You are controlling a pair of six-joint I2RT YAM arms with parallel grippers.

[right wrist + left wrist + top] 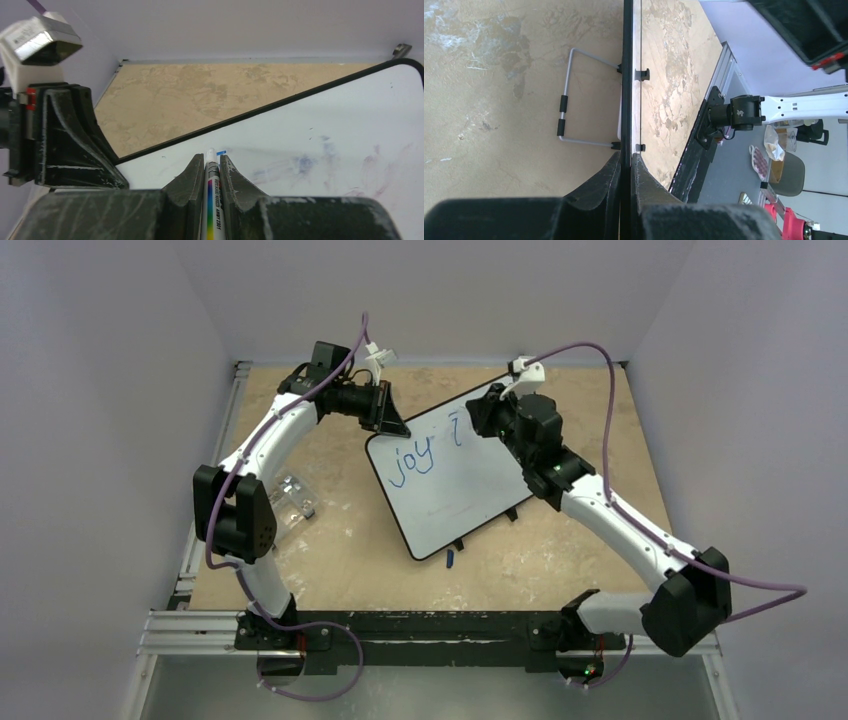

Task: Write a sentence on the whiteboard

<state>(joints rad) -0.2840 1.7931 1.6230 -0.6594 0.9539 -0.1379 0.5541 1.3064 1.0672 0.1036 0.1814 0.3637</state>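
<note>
We note the whiteboard (455,500) as glossy white, thinly framed in black; the writing (412,465) on it is blue. Marker (212,200): white with a rainbow stripe. Table (330,540): mottled tan. Cables (606,420): purple. We see faint purple-blue smudges (310,165) on the board.

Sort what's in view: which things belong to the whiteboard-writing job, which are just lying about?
Job: whiteboard; blue writing, "joy" plus one stroke; marker in the right gripper; left gripper clamped on the whiteboard's edge.

Lying about: small blue piece, probably a marker cap, just off the whiteboard's near edge; clear shiny item off to the left, too small to identify.
</note>
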